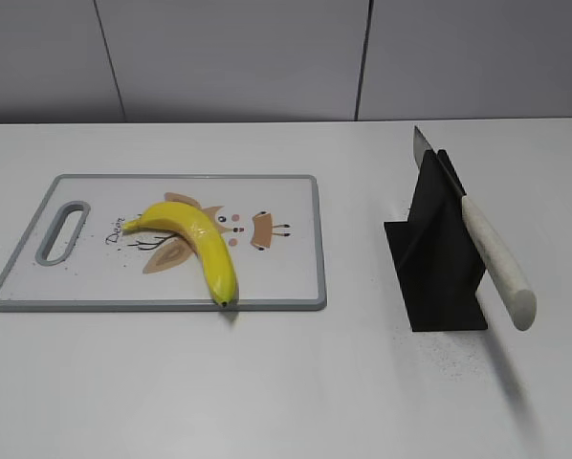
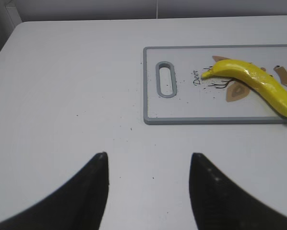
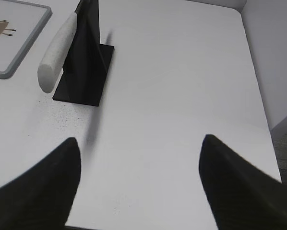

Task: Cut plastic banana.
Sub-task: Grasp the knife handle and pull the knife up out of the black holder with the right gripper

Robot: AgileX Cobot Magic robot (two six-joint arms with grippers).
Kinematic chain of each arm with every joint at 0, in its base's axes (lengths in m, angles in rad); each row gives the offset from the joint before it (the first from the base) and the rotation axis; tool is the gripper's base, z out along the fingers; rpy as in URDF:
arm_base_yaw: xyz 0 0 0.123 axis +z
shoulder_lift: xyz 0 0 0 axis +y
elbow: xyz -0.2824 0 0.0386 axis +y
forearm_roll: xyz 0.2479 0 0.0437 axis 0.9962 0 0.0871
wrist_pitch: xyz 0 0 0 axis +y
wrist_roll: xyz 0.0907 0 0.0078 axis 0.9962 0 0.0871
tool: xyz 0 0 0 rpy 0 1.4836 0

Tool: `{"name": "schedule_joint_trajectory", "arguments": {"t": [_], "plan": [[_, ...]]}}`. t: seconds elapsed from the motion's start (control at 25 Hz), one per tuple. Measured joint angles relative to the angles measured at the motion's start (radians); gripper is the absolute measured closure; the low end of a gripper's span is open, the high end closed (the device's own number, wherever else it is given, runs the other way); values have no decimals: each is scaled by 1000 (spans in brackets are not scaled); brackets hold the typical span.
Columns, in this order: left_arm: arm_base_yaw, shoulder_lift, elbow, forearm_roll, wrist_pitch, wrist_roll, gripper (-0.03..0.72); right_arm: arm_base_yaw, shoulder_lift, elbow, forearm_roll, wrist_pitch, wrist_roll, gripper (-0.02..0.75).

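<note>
A yellow plastic banana [image 1: 192,239] lies on a white cutting board [image 1: 286,258] with a grey rim, its tip near the board's front edge. It also shows in the left wrist view [image 2: 254,84], on the board [image 2: 182,108]. A knife with a pale handle [image 1: 496,263] rests in a black stand [image 1: 439,258], handle pointing forward; it also shows in the right wrist view [image 3: 57,50]. My left gripper [image 2: 148,158] is open and empty, over bare table in front of the board's left end. My right gripper [image 3: 141,141] is open and empty, right of the stand. Neither gripper shows in the exterior view.
The white table [image 1: 286,382] carries only the board and the stand [image 3: 88,62]. The table's right edge and a wall [image 3: 273,57] show in the right wrist view. A grey panelled wall [image 1: 267,57] runs behind the table.
</note>
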Motion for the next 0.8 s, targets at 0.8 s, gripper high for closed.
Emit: {"name": "schedule_joint_trajectory", "arguments": {"t": [0.8], "plan": [[0,0,0,2,0,0,199,0,0,0,0,0,0,157]]}}
